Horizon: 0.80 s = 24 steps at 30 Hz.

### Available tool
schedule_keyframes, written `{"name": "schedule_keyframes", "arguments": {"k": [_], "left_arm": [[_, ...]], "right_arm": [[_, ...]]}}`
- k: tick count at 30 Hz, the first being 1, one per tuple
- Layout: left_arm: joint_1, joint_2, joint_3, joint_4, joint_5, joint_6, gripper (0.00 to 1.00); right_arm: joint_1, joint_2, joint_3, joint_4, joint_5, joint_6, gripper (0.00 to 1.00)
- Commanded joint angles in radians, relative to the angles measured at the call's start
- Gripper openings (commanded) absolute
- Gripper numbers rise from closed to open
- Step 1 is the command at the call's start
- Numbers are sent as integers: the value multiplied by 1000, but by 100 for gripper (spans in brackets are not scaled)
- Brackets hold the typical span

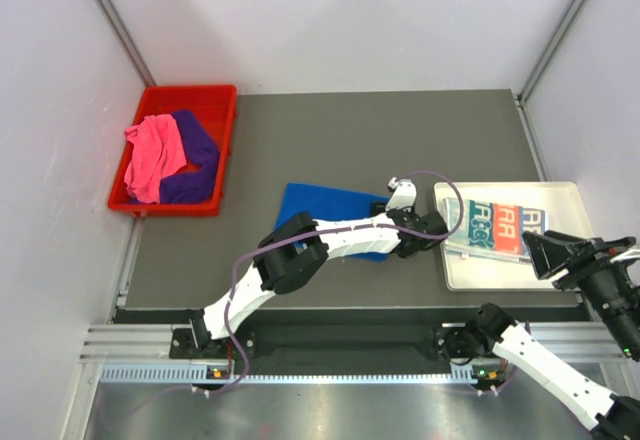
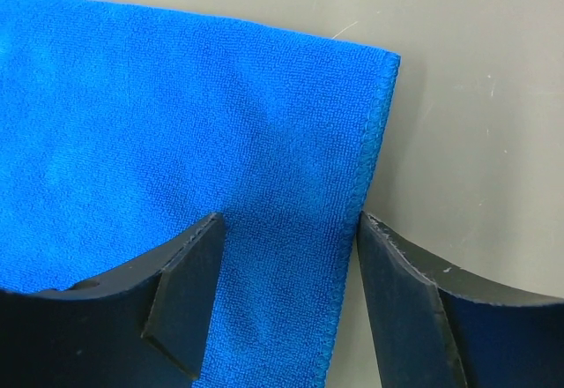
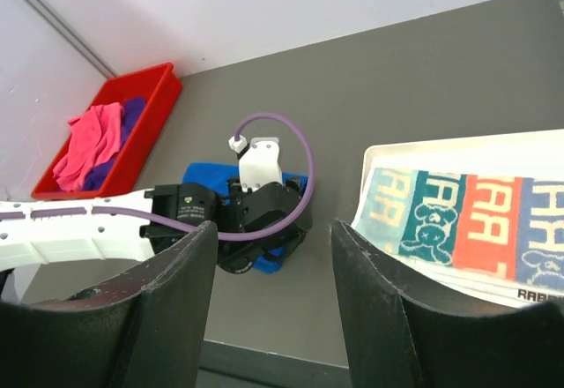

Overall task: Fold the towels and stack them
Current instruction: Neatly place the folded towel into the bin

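A plain royal blue towel point(image 1: 320, 210) lies flat mid-table. My left gripper point(image 1: 404, 242) is open and low over its right edge. In the left wrist view the gripper point(image 2: 291, 222) straddles the hemmed edge of the blue towel point(image 2: 176, 123), with one finger point(image 2: 189, 291) over cloth and the other over bare table. A folded light blue patterned towel with teal and orange panels point(image 1: 495, 228) lies in the white tray point(image 1: 560, 192). My right gripper point(image 1: 537, 253) is open and empty, raised by the tray's front right; it also shows in the right wrist view point(image 3: 273, 229).
A red bin point(image 1: 222, 100) at the far left holds a crumpled pink towel point(image 1: 153, 155) and a purple towel point(image 1: 197, 160). The right wrist view shows the bin point(image 3: 157, 82), the tray point(image 3: 441, 146) and the light blue patterned towel point(image 3: 467, 220). Grey walls enclose the table.
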<state>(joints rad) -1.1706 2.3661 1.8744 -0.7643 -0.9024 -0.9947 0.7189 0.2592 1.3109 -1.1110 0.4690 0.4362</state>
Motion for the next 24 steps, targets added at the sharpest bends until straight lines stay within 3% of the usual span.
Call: {"name": "schedule_keyframes", "arguments": {"k": [1,8,14,15,18,19,22,24], "left_arm": [[6,-19,-43,-72,49,-21,67],[32,-39,-118,-12,148,-21,67],[57,-82,-244,115,246,2,55],[60,-85,-251,123,256,2,51],[75,-103,-296,187,299,24,30],[78,-108,-311,203,312,28,19],[84,-125,-308,243,356,53,0],[83,-142,-296,261,390,64,0]], "right_arm": [[-3,31,34,7,-1,-25,55],[-3,31,39,2,2,-25,55],[1,38,42,5,-1,-27,55],[1,38,41,8,-1,-27,55],[1,43,42,7,-3,-28,55],[1,43,42,7,-3,-28,55],[2,46,44,10,-4,-28,55],[4,48,47,8,-4,-30,55]]}}
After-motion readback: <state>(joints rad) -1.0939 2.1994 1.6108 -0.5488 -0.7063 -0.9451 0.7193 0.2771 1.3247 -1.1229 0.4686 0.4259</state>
